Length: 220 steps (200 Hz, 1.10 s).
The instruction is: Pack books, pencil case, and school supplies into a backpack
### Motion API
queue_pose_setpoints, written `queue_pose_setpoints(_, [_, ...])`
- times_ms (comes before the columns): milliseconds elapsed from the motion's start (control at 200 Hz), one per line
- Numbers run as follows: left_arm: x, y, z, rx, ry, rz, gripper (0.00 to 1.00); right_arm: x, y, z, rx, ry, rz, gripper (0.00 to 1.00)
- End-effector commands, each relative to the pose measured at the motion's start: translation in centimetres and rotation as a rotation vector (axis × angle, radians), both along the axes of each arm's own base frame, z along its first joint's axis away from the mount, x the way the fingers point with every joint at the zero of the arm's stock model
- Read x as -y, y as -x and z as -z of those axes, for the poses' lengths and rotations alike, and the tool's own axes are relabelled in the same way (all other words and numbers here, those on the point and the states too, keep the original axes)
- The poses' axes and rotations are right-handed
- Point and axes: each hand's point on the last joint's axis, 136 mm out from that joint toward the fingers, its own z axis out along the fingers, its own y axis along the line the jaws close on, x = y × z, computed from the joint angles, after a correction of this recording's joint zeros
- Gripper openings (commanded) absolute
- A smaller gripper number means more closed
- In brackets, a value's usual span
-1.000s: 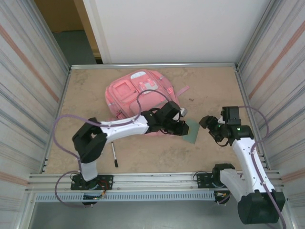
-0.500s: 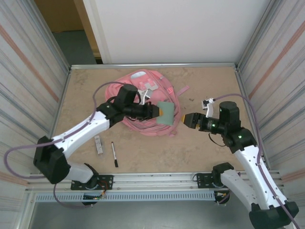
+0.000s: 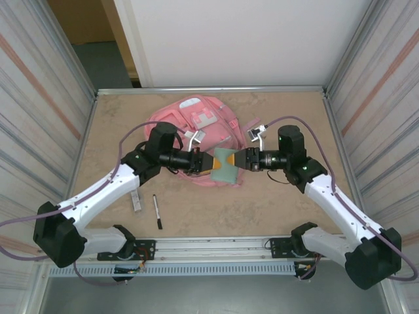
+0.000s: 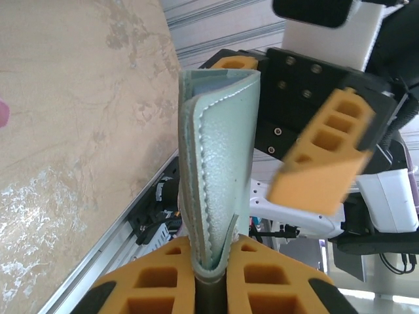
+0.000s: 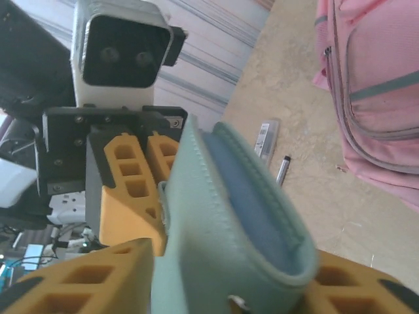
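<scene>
**Grey-green piece between both grippers at the backpack's near edge**

Pink and soft, the backpack lies flat on the mottled tan table, front pockets up. Its inside cannot be seen.

Over its near right edge, the grey-green squarish flat piece is held off the table. It is a stitched, leather-like fold with a blue lining. The left gripper is clenched on its thin folded edge, and the left wrist view shows the orange fingers pressed to both faces. The right gripper has its jaws on either side of the opposite end. They are still closing on the piece.

Half a second ago the right gripper stood just right of the backpack, apart from the piece. It has since come in to meet it.

The slim black pen and the small whitish-grey bar lie where they were, on the table off the backpack's near left side.
</scene>
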Motion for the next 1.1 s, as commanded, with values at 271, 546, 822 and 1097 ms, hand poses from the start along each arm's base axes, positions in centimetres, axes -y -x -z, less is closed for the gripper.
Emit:
queue_pose_setpoints(271, [0.3, -0.7, -3.7, 0.089, 0.150, -0.001, 0.04, -2.2, 0.7, -0.5, -0.086, -0.059, -0.086, 0.50])
queue_pose_setpoints(546, [-0.4, -1.8, -1.5, 0.096, 0.073, -0.034, 0.41, -2.2, 0.4, -0.6, -0.102, -0.050, -0.073, 0.18])
queue_pose_setpoints(822, [-4.6, -6.2, 2.8, 0.237, -0.185, -0.191, 0.50, 2.2, -2.7, 3.8, -0.244, 0.091, 0.137, 0.00])
queue_pose_setpoints(1097, [-5.6, -10.5, 8.6, 0.609, -0.755, -0.134, 0.56, 11.9, -5.9, 9.0, -0.390, 0.322, 0.495, 0.00])
